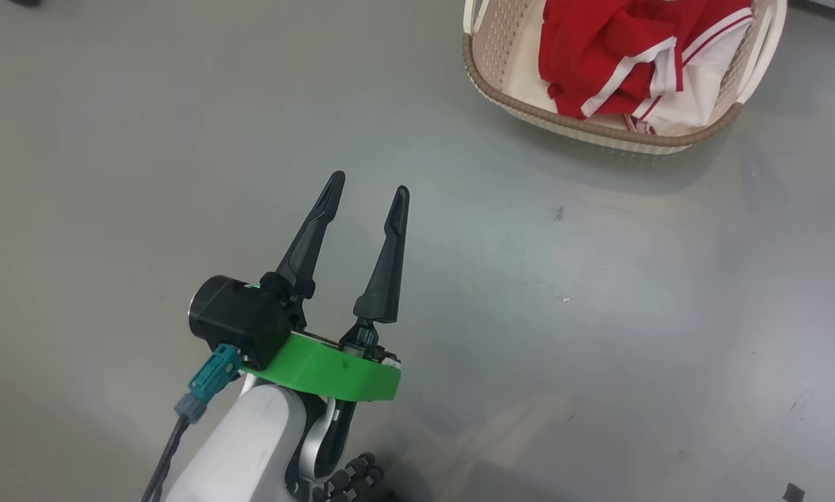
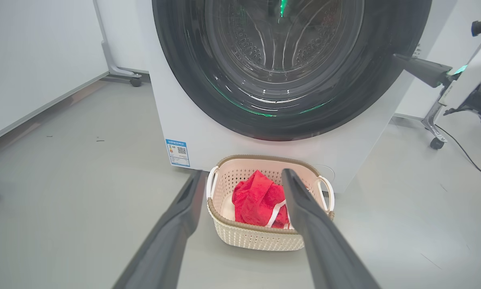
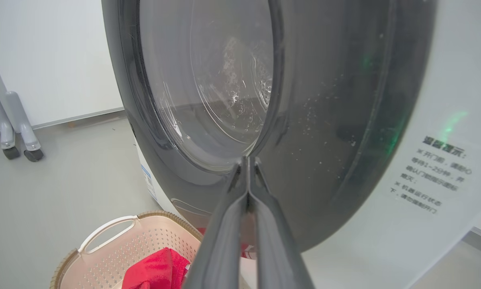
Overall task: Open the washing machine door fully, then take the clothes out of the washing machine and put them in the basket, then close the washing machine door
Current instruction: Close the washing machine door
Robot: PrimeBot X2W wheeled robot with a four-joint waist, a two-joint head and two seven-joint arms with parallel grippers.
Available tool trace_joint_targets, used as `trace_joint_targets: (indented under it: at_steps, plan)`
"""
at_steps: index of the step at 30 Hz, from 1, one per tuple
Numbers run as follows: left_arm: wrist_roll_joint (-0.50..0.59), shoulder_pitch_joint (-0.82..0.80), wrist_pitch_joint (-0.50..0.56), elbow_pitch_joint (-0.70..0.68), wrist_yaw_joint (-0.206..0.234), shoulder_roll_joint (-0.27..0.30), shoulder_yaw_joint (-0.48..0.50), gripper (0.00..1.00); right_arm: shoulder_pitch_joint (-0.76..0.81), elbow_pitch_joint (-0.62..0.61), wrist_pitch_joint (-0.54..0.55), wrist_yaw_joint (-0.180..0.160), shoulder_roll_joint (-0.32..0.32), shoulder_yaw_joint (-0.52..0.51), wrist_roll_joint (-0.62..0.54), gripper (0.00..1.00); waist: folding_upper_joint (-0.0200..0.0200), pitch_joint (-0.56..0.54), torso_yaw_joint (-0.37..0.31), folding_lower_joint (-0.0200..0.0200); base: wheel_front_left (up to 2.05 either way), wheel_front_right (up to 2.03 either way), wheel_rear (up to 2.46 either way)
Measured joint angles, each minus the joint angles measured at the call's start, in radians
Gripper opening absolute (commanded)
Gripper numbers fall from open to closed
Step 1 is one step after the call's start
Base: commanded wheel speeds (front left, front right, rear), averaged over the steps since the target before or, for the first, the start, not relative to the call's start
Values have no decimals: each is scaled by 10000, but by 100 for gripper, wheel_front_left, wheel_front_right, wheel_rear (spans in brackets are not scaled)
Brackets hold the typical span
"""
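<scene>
Both grippers empty: left gripper splayed wide over floor, right gripper pinched together, tips on washing machine door rim. Clothes lie in basket before washing machine. Door-closing step; next likely firm push until latch catches.

Grey floor; white wall; castored stand legs.

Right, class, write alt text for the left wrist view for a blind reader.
A cream basket holding red clothes sits on the floor in front of a white washing machine, seen between the spread fingers of the left gripper. Above is the washing machine door, black-rimmed glass, with the tip of the right gripper at its right edge.
</scene>
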Motion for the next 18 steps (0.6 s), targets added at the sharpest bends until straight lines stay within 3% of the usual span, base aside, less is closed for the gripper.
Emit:
trace_joint_targets:
  at_steps: [9, 18]
  plan:
    - [786, 2, 0, 723, -2, 2, 301, 100, 1467, 251, -550, 0, 679, 79, 564, 0, 0, -1021, -644, 0, 0, 0, 0]
    - [880, 181, 0, 1166, -4, 203, 802, 100, 2589, 247, -637, -2, 1200, -73, 834, 0, 0, -1931, -1444, 0, 0, 0, 0]
